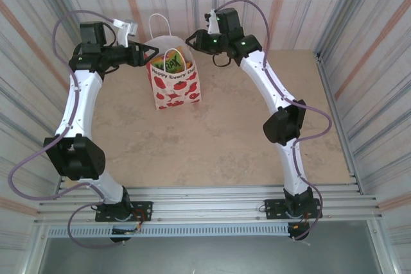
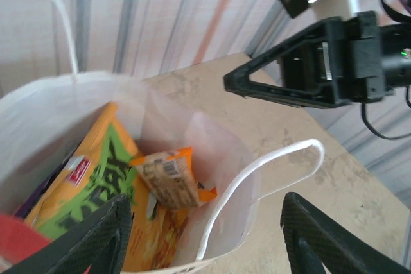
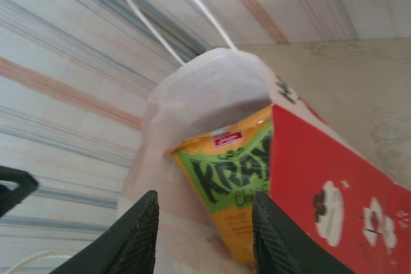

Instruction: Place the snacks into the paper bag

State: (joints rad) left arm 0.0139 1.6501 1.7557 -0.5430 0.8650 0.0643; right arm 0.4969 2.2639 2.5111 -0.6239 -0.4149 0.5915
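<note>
Part-open black fingers (image 2: 96, 242) of the left gripper (image 2: 207, 205) framed the mouth of the paper bag (image 2: 38, 113), which stood upright toward the far side of the desk (image 1: 244, 133), between the two arms. We saw the right gripper (image 3: 204, 200) likewise spread and empty, poised just beside the opposite rim. Neither held anything.

Inside lay the orange packet with the green label (image 2: 96, 178) and, resting on it, the small brown-orange bar (image 2: 170, 178). A purple edge (image 2: 26, 206) beside them hinted at a third snack.

We judged the loading all but done, and the step in hand a grasp at the bag. To do it well, we reckoned the left gripper should move in over the bag's mouth and close its fingers. The near handle (image 2: 276, 158) arched between them, and a sideways pull might snag it and tip the light bag. The right gripper would do best to back off from the rim without brushing it.

Our count was one bag, two white loop handles, two arms and two grippers. Two packets were plainly visible and one more was probable. Any others were hidden beneath, so we could give no full tally.
</note>
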